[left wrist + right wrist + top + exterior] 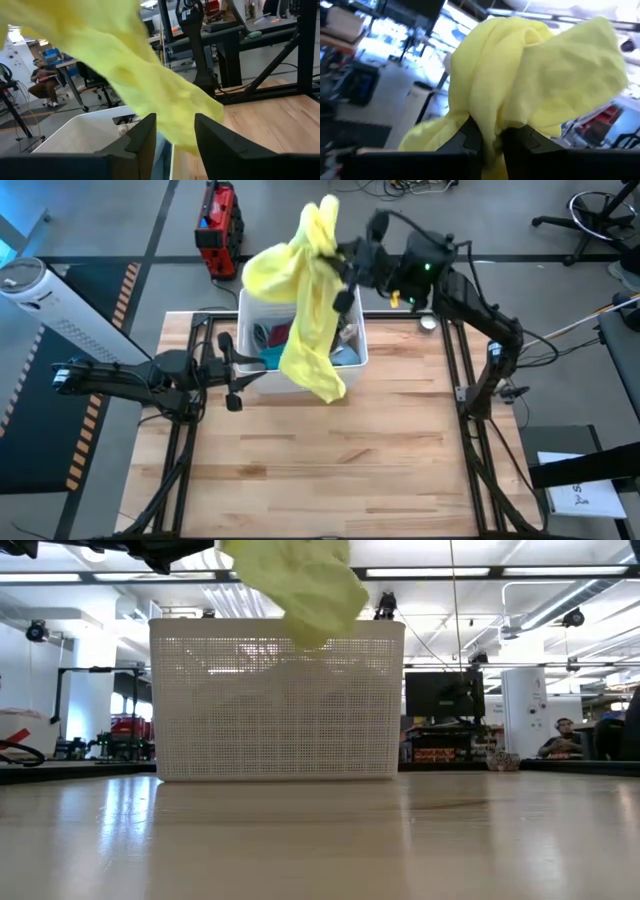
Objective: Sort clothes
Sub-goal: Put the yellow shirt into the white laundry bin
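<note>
A bright yellow garment hangs high over the white plastic basket at the table's far middle, with my right gripper shut on it. Its lower end dangles at the basket's near rim. Teal, maroon and light blue clothes lie inside the basket. My left gripper stands level just left of the basket, fingers apart. In the left wrist view the yellow garment hangs beyond those fingers; no touch shows. The low view shows the garment above the basket. My right gripper pinches a gathered bunch of the yellow garment between its two fingers, several layers together. It comes about level from the table's right side, high above the basket. The garment is lifted clear: part billows above the fingers, and the long rest hangs slack below them.
Bare wooden tabletop stretches from the basket to the near edge. A small round thing lies at the far right of the table. Off the table stand a red machine and a white tower.
</note>
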`<control>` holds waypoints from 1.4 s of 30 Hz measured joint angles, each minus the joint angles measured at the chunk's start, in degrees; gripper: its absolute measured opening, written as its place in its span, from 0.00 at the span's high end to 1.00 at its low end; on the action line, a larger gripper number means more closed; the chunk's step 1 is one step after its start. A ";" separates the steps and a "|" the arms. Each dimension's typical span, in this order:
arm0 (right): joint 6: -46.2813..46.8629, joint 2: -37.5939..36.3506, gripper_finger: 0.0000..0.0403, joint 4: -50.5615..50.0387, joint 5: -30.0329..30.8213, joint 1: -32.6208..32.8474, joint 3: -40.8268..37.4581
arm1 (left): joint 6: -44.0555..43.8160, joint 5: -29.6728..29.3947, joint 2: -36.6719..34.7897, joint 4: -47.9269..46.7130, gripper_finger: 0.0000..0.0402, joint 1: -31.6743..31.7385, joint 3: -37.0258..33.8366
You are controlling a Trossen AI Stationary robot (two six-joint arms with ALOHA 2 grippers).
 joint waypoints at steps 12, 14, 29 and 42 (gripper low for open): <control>2.56 5.40 0.93 18.01 -6.29 -7.83 0.04 | -0.04 0.00 1.20 1.15 0.71 0.00 0.04; 3.73 5.88 0.93 17.01 -7.10 -7.88 0.04 | -0.07 0.00 1.27 0.92 0.71 0.00 0.04; 8.61 9.76 0.93 3.33 -7.26 -10.78 0.04 | -0.28 0.00 1.17 4.86 0.72 0.00 0.04; 10.83 14.21 0.93 -29.54 -13.58 -11.81 -0.26 | -0.70 0.02 1.03 4.63 0.72 0.00 0.04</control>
